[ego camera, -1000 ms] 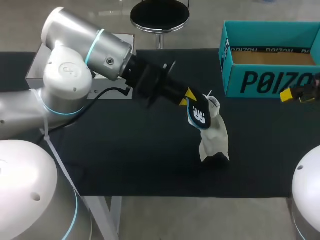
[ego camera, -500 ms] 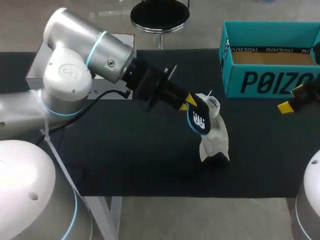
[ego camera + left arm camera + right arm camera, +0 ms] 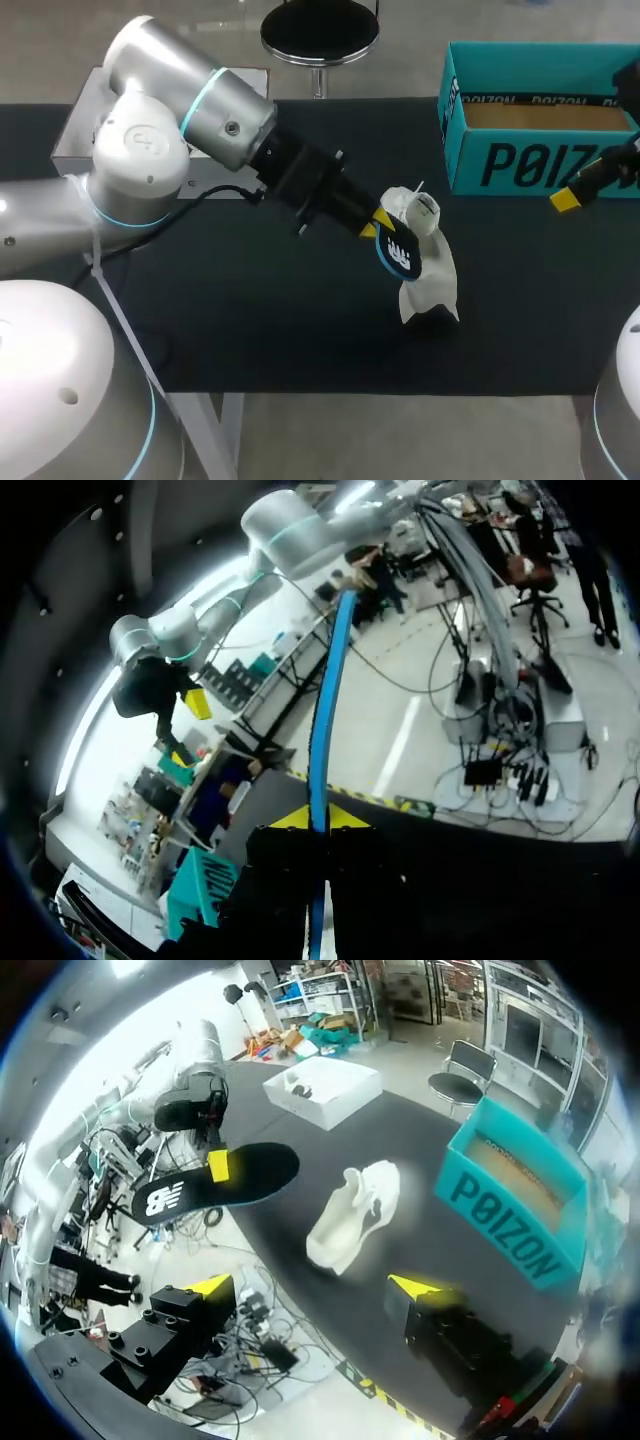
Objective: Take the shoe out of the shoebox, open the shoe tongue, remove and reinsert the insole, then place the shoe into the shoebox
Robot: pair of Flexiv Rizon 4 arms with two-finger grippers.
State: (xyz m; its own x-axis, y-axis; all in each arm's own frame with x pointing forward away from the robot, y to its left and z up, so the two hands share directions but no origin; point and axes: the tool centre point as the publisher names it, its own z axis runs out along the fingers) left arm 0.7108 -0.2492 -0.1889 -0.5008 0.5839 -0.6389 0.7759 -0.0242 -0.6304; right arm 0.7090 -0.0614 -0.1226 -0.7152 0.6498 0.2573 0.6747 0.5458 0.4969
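1 shoe point(image 3: 428, 278), 1 insole point(image 3: 398, 251), 1 shoebox point(image 3: 520, 160), 1 wht box point(image 3: 322, 1090), 2 arms point(image 3: 200, 100)

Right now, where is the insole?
Head view: the insole is clamped in the left gripper, out of the shoe and just beside it, mid-table, left of the shoebox.

A black-covered table point(image 3: 250, 330) carries three things. A white shoe point(image 3: 425, 275) rests just beside the left claw point(image 3: 378, 222). An open teal shoebox point(image 3: 540, 150) sits near the right claw point(image 3: 565, 200). A pale flat box point(image 3: 68, 150) lies well behind the left claw.
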